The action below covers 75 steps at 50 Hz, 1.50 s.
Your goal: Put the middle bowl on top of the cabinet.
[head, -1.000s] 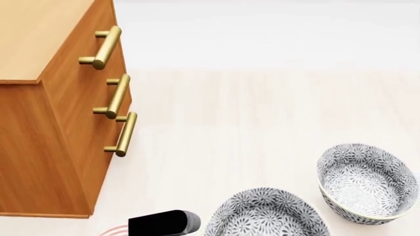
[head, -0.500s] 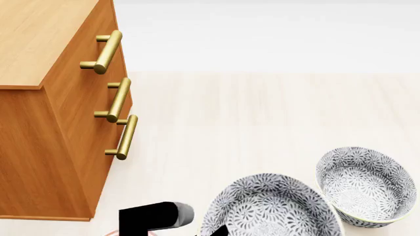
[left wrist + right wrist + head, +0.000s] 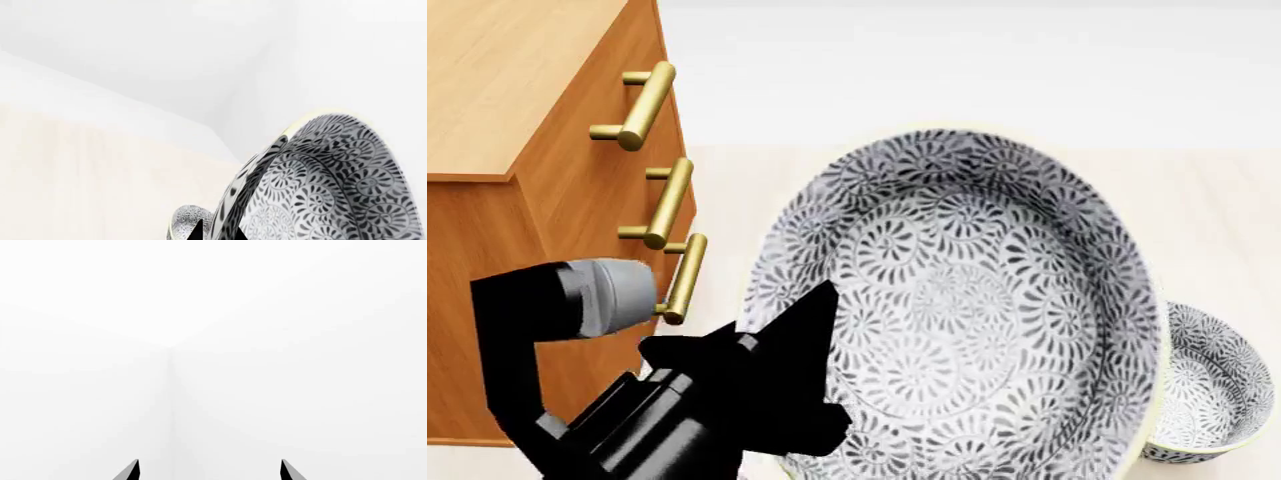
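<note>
Left gripper [image 3: 807, 345] clamped on rim of middle bowl [image 3: 988, 300], lifted, tilted, right of cabinet [image 3: 521, 200]. Ceramic likely rigid, slippery, breakable; rim pinch best. Right gripper [image 3: 209, 471] fingers apart, empty.

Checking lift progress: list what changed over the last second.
The left hand has raised the middle bowl off the table, gripping its rim, and the bowl now looms tilted before the head camera. The cabinet and the other bowl stayed put.
</note>
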{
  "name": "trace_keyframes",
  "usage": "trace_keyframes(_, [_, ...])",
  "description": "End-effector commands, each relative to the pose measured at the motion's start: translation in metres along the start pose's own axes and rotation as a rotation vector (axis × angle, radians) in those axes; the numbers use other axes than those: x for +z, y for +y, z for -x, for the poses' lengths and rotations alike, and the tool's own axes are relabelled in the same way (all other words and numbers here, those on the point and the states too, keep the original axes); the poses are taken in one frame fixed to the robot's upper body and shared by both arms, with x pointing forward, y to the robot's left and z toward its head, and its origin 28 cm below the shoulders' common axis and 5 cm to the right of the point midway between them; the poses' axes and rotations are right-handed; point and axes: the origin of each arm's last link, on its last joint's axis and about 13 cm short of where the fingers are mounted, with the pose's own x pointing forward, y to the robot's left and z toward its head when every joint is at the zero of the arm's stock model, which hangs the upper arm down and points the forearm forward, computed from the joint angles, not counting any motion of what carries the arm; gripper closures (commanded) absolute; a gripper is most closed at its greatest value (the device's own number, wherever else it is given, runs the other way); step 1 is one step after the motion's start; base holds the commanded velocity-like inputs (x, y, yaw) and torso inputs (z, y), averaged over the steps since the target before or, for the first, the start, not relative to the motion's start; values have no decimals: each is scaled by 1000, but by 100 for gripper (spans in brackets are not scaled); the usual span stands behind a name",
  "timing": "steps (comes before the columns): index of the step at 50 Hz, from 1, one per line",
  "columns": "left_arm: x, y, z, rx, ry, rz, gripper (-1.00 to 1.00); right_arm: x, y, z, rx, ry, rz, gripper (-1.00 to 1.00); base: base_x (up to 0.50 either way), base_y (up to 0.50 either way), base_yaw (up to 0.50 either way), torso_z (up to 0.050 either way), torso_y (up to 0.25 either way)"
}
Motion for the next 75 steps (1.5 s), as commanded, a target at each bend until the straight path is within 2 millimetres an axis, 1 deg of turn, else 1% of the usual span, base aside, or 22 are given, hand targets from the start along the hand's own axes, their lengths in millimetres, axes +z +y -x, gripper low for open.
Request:
trace_keyframes(1, [51, -30, 27, -73, -127, -90, 100, 7, 12, 2, -7, -8, -2, -100, 0, 0, 0, 0, 0])
trace_keyframes(8, [82, -43, 34, -32, -177, -144, 100, 6, 18, 6, -6, -8, -5, -100, 0, 0, 0, 0, 0])
trace_keyframes(9, [89, -45, 33, 31, -195, -161, 100, 6, 19, 7, -8, -9, -5, -100, 0, 0, 0, 0, 0])
trace_keyframes(11, [95, -47, 33, 47, -207, -169, 100, 6, 20, 7, -8, -10, -6, -100, 0, 0, 0, 0, 0])
trace_keyframes(17, [127, -59, 35, 47, -126, -94, 100, 6, 22, 9, -9, -8, -5, -100, 0, 0, 0, 0, 0])
trace_keyframes(18, [134, -60, 31, 95, -122, -79, 100, 6, 22, 9, -7, -7, -6, -100, 0, 0, 0, 0, 0])
trace_keyframes(21, [146, -63, 26, 143, -101, -47, 100, 6, 23, 9, -4, -4, -7, -100, 0, 0, 0, 0, 0])
trace_keyframes(22, [156, -64, 21, 203, -125, -26, 100, 6, 22, 9, -4, -3, -8, -100, 0, 0, 0, 0, 0])
trace_keyframes(25, [166, -67, 18, 251, -137, -12, 100, 6, 21, 9, -4, -2, -8, -100, 0, 0, 0, 0, 0])
trace_keyframes(27, [179, -68, 12, 347, -173, 5, 100, 6, 21, 8, -4, -2, -8, -100, 0, 0, 0, 0, 0])
trace_keyframes(31, [201, -71, 2, 461, -189, 104, 100, 6, 21, 8, -1, 1, -9, -100, 0, 0, 0, 0, 0])
trace_keyframes(40, [241, -72, -24, 642, -186, 207, 100, 6, 19, 7, -4, 0, -10, -100, 0, 0, 0, 0, 0])
trace_keyframes(42, [244, -72, -28, 664, -202, 197, 100, 6, 19, 7, -5, -1, -9, -100, 0, 0, 0, 0, 0])
trace_keyframes(48, [256, -61, -53, 811, -120, 334, 100, 6, 17, 5, -4, -1, -10, -100, 0, 0, 0, 0, 0])
trace_keyframes(53, [263, -50, -63, 920, -130, 393, 100, 6, 15, 4, -9, -2, -10, -100, 0, 0, 0, 0, 0])
trace_keyframes(57, [271, -43, -70, 987, -149, 408, 100, 7, 15, 4, -10, -5, -10, -100, 0, 0, 0, 0, 0])
trace_keyframes(58, [271, -38, -74, 1051, -188, 340, 100, 7, 15, 4, -11, -5, -7, -100, 0, 0, 0, 0, 0])
trace_keyframes(66, [274, -5, -97, 1204, -167, 379, 100, 6, 15, 5, -11, -2, -5, -100, 0, 0, 0, 0, 0])
trace_keyframes(70, [282, 5, -102, 1224, -176, 426, 100, 7, 15, 4, -14, -5, -6, -100, 0, 0, 0, 0, 0])
trace_keyframes(71, [287, 7, -100, 1225, -191, 486, 100, 6, 15, 4, -15, -4, -5, -100, 0, 0, 0, 0, 0])
trace_keyframes(73, [290, 9, -97, 1237, -212, 538, 100, 6, 15, 4, -15, -5, -5, -100, 0, 0, 0, 0, 0])
trace_keyframes(75, [292, 13, -95, 1252, -223, 545, 100, 6, 16, 5, -14, -6, -5, -100, 0, 0, 0, 0, 0])
